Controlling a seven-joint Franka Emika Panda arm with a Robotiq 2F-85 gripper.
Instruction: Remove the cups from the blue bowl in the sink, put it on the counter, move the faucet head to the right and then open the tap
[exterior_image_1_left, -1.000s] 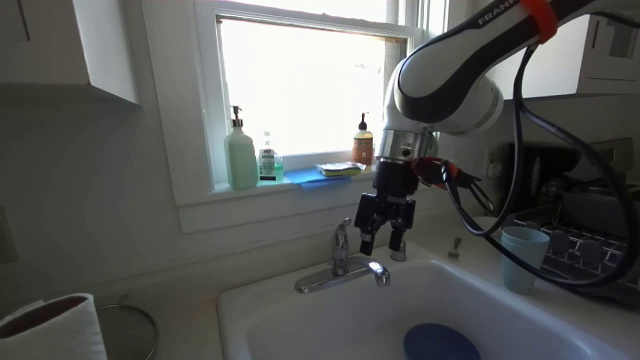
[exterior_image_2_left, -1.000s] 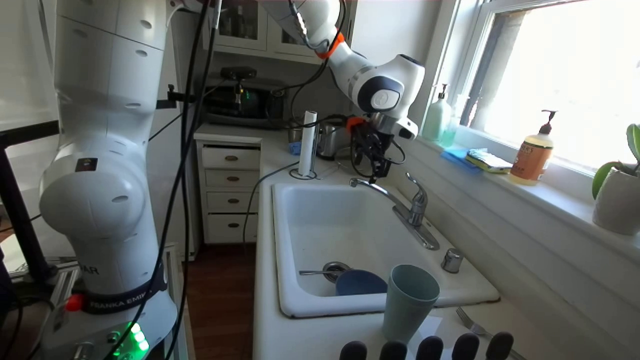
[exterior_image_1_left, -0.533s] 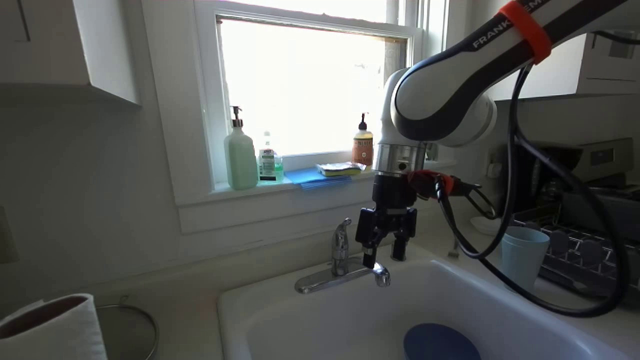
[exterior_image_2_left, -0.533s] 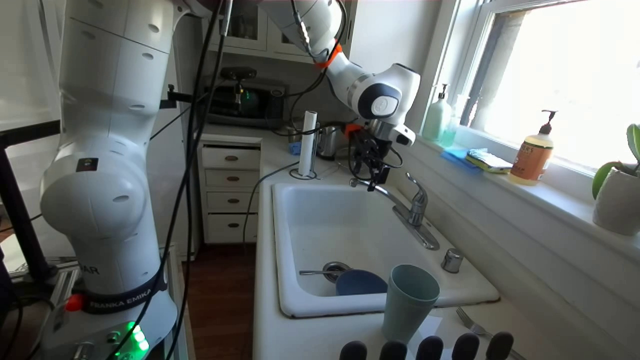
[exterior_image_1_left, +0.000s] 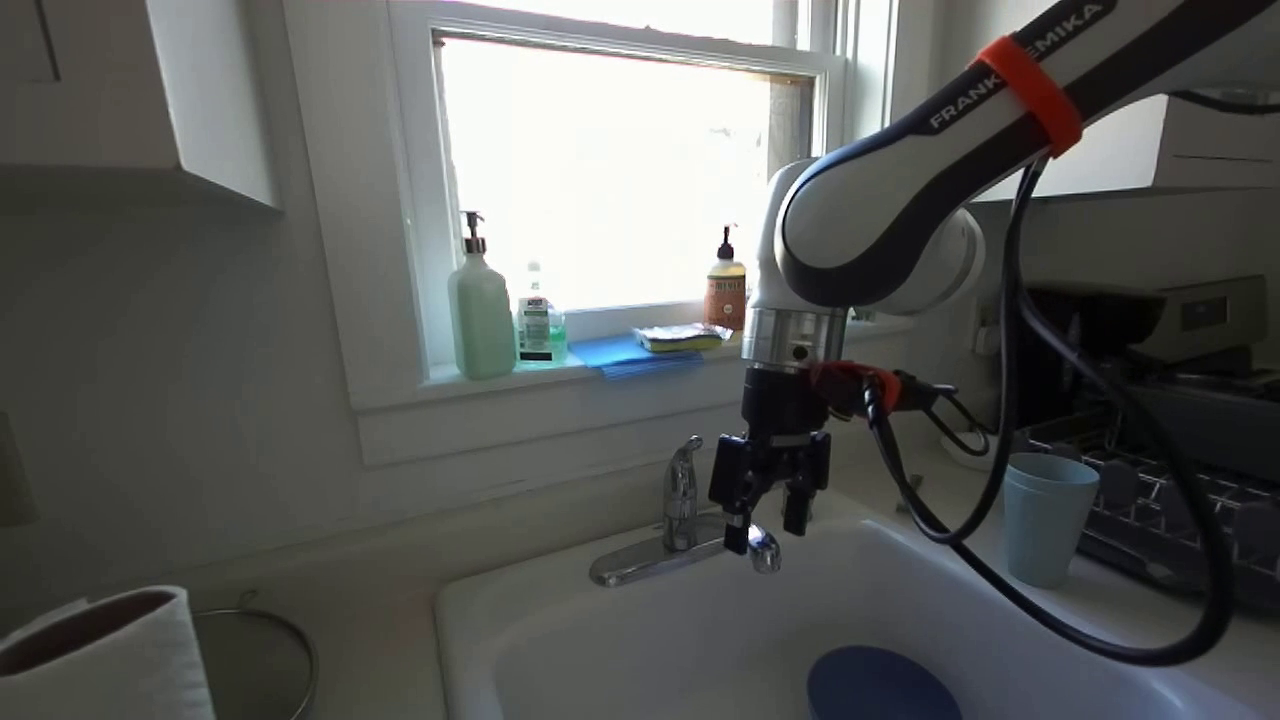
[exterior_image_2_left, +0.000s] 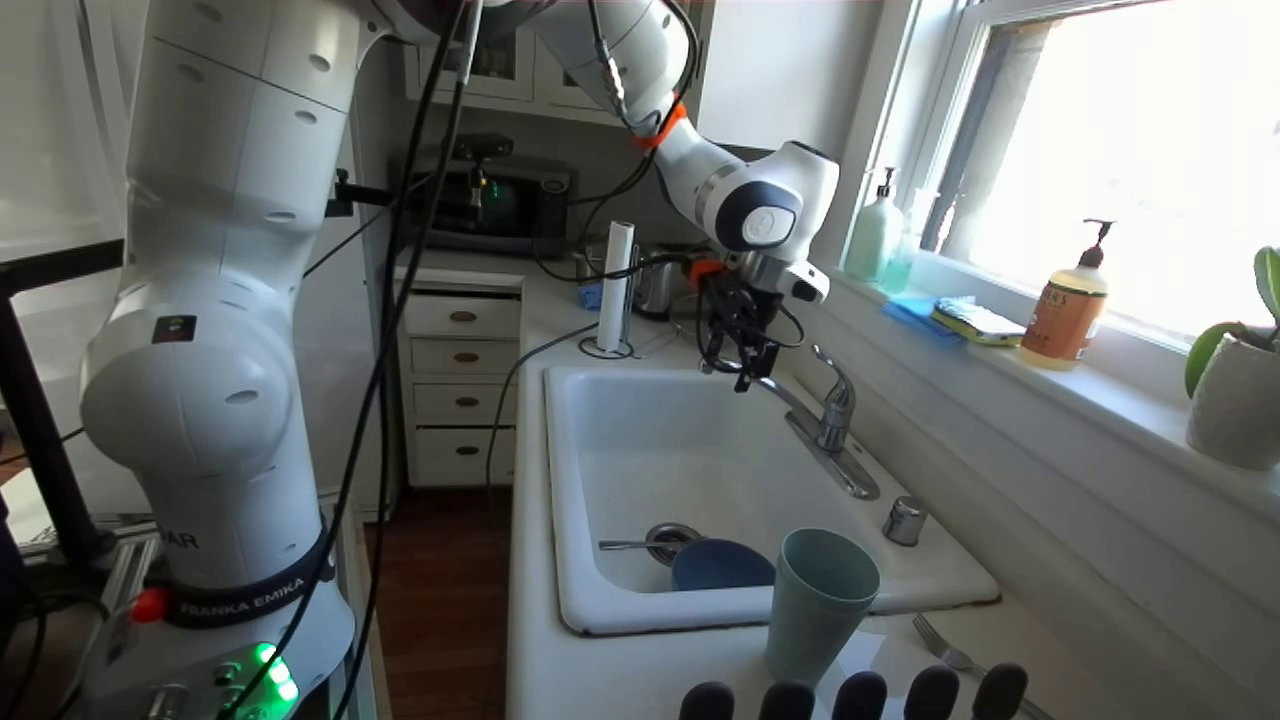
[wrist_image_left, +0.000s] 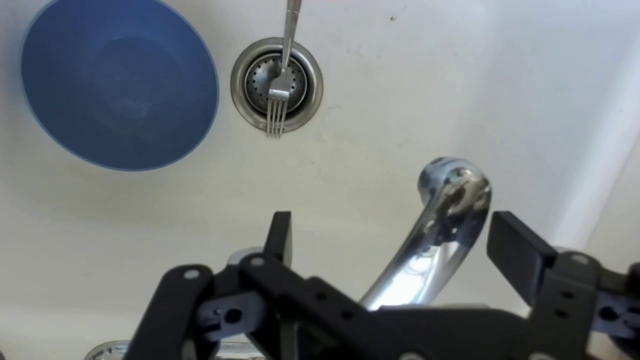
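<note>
"Where do we stand with the gripper (wrist_image_left: 396, 245)?"

"Spread wide, holding nothing."

"And the spout (wrist_image_left: 420, 255)?"

"In the wrist view it slants out from beneath us, between the fingertips (wrist_image_left: 512, 245), nearer one; the faucet head (wrist_image_left: 462, 195) sits just past them. Contact, we can't tell."

"So we'd likely push it sideways. The blue bowl (wrist_image_left: 120, 95)?"

"Farther out, on the other finger's side."

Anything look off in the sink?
Yes: the fork lies right across the drain, tines reaching its rim; an odd spot for cutlery. A small brown speck also shows in the sink. No visible spill or damage.
</note>
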